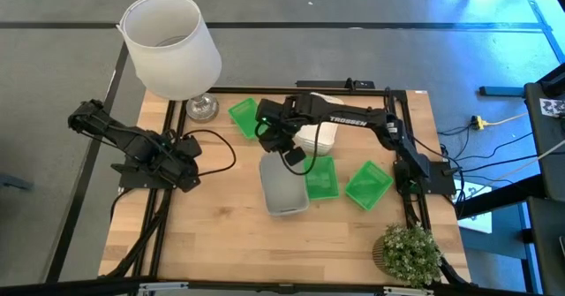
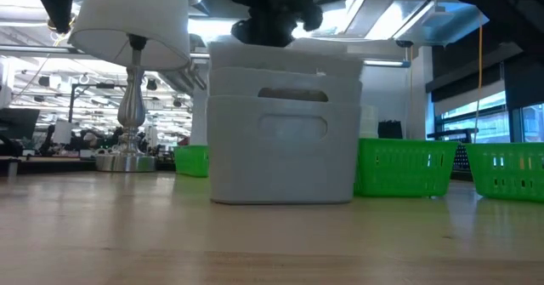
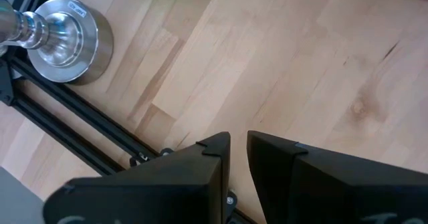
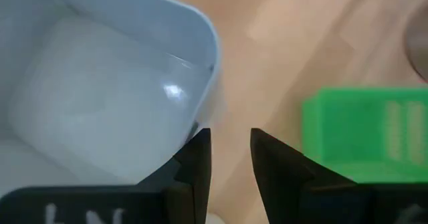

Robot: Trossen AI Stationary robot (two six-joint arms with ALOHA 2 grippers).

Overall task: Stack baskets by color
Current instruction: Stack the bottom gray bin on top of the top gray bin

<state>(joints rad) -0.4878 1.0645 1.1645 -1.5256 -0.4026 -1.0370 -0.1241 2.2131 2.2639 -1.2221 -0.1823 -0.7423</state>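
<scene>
Three translucent grey baskets [image 1: 282,187] sit nested at mid-table, seen close up in the low view [image 2: 280,140]. My right gripper [image 1: 294,157] hangs over their far right corner [image 4: 200,110], pointing steeply down. It is open by a narrow gap [image 4: 231,154] that shows only bare wood. Green baskets rest on the table at the far left [image 1: 243,117], beside the grey ones [image 1: 320,178] and further right [image 1: 368,185]. White baskets [image 1: 321,137] lie partly under my right arm. My left gripper [image 3: 239,150] waits at the table's left edge, open by a slit. My right gripper has one finger [image 4: 195,154] right at the rim of the grey baskets' far right corner [image 4: 204,120]. Nothing lies between the fingers. I cannot tell whether that finger touches the rim.
A lamp with a big white shade [image 1: 172,44] stands on a metal foot [image 1: 201,108] at the far left corner. A potted plant [image 1: 408,252] sits at the near right corner. Bare wood [image 1: 221,234] stretches along the near side.
</scene>
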